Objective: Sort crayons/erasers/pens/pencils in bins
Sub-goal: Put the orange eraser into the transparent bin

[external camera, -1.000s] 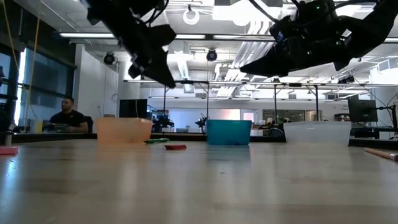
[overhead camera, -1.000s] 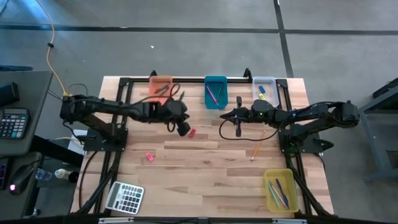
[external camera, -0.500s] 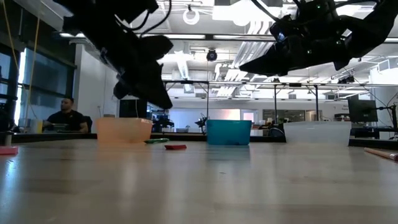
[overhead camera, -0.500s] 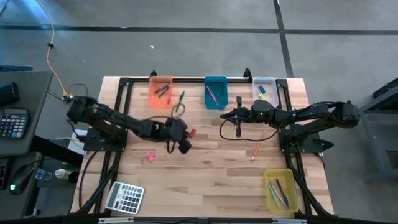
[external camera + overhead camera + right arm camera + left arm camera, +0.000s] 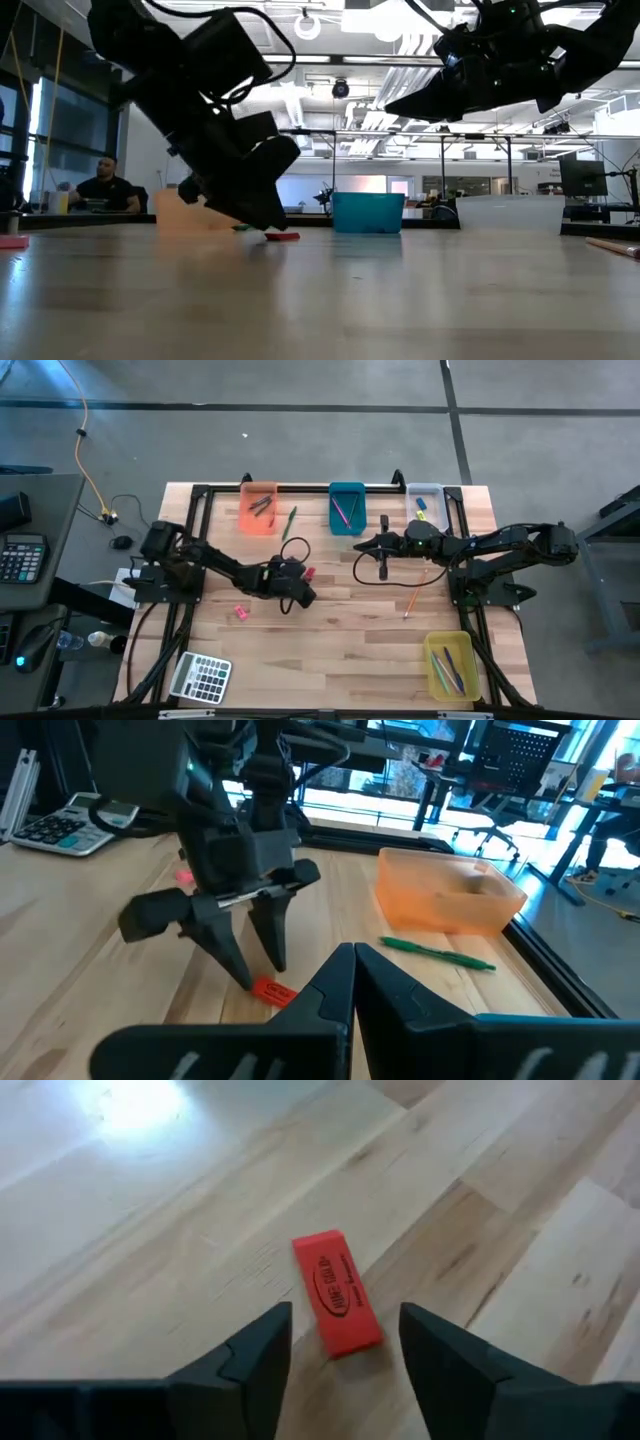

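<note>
Red eraser (image 5: 337, 1292) lies flat on the wooden worktop (image 5: 350, 620). Left pincer (image 5: 343, 1342) has just dropped low and spread apart, straddling it without touching. Grasping looks next. Right pincer (image 5: 352, 982) hovers pressed together near the teal bin (image 5: 347, 507).

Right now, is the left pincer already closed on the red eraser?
No, the left pincer stands open, with the red eraser lying flat on the table between its fingers, untouched.

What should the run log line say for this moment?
left tool: open, over red eraser | right tool: shut, waiting above table | eraser: not gripped
</note>
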